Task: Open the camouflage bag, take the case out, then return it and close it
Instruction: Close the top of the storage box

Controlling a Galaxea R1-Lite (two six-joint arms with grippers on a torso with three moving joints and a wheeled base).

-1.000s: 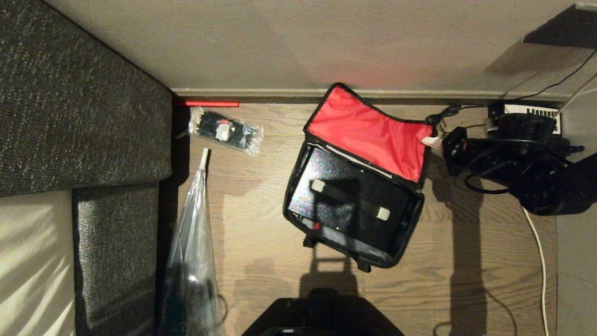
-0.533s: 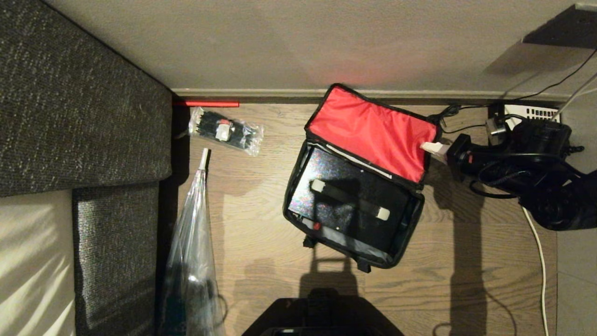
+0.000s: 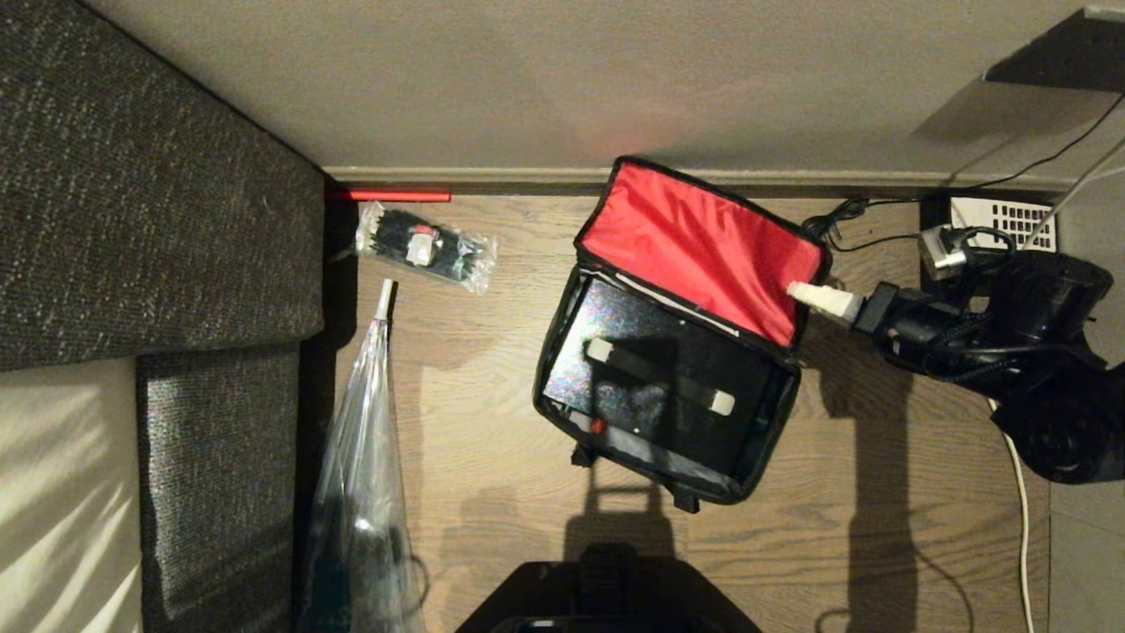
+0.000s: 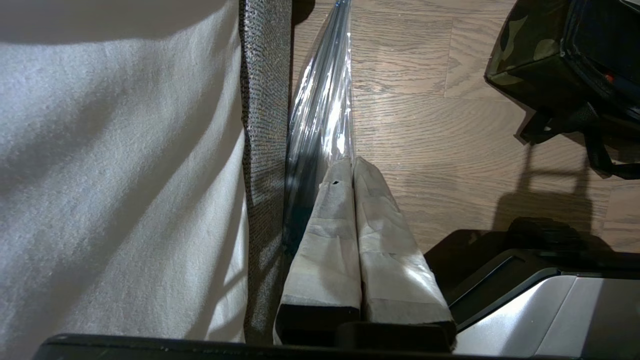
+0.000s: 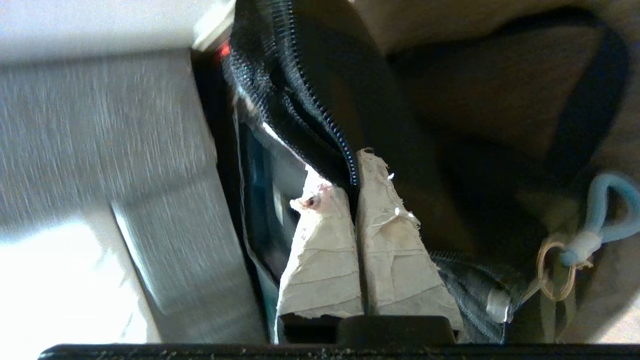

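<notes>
Much of what we see is cut off: the dark woven sofa [image 3: 158, 202] runs out of the head view on the left, and the clear plastic-wrapped bundle [image 3: 365, 492] beside it is too glossy for us to tell its contents. Our right arm's black body hides the floor near the white vented box [image 3: 1006, 220], and the right wrist view is blurred, so only zip teeth and a pale blue loop [image 5: 607, 205] read clearly.

The camouflage bag [image 3: 562, 352] lies open on the wooden floor [image 3: 492, 440] near the wall, its red-lined lid [image 3: 703, 246] standing up. Inside sits the case [image 3: 650, 378], a black rectangular box filling most of the bag, its long handle with pale ends lying across the top.

Our right hand [image 3: 804, 293], fingers wrapped in pale tape, is clenched with its tips at the lid's right edge; we cannot tell whether any fabric is pinched. Our left hand [image 4: 352, 165] is also pressed together, parked high beside the sofa and holding nothing.

A clear packet of black ties [image 3: 426, 246] lies well apart, by the sofa corner
</notes>
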